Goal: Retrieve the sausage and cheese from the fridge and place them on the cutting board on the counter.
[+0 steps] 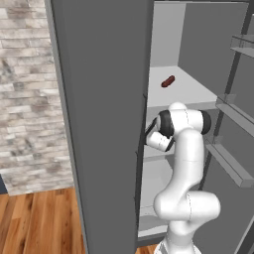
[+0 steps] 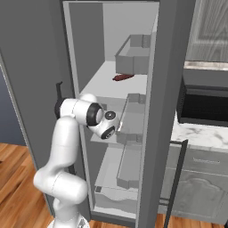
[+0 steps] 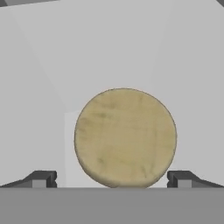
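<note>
The fridge (image 1: 99, 124) stands open, its light grey shelves showing. On an upper shelf lies the sausage (image 1: 168, 81), a small dark red-brown link (image 2: 123, 77). My arm reaches onto the shelf below it. In the hand view the cheese (image 3: 124, 135) looks like a round pale yellow-tan chunk sitting on the shelf, close in front of the hand. My gripper (image 3: 111, 179) is open, with one fingertip (image 3: 41, 179) on each side of the cheese's lower part and small gaps between them and it. The cutting board is out of view.
The dark fridge door (image 1: 104, 149) rises just left of my arm. The other door's bins (image 2: 131, 55) jut in on the right. Beyond the fridge, the white marble counter (image 2: 200, 133) carries a dark microwave (image 2: 205, 104) over grey drawers.
</note>
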Tool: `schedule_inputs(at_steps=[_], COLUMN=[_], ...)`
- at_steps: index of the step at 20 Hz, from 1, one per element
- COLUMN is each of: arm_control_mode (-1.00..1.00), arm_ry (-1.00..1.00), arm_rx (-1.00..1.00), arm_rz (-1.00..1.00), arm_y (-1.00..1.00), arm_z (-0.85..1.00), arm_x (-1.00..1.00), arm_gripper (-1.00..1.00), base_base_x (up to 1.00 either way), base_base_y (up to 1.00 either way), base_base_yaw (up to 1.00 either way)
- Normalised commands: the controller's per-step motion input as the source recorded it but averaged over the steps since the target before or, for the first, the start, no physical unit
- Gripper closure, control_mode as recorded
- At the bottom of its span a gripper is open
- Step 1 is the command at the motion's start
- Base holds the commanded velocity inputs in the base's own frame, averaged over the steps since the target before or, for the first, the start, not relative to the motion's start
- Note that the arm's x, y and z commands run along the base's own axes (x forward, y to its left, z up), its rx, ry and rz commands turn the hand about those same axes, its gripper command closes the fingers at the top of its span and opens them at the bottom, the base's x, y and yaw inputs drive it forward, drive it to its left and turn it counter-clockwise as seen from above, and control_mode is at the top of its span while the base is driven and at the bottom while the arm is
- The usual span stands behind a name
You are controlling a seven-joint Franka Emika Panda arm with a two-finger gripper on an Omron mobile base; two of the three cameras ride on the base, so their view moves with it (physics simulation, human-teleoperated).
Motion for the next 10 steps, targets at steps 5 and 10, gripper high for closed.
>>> schedule_inputs(at_steps=[5,10], arm_control_mode=[-1.00,-1.00], arm_ry=[0.00,-0.02], arm_rx=[0.00,0.00], arm_rz=[0.01,0.00], arm_y=[-0.03,-0.07], arm_z=[-0.07,0.00], arm_x=[0.14,0.18], arm_gripper=[-1.00,-1.00], base_base_x=[0.00,0.00], base_base_y=[0.00,0.00], base_base_yaw=[0.00,0.00])
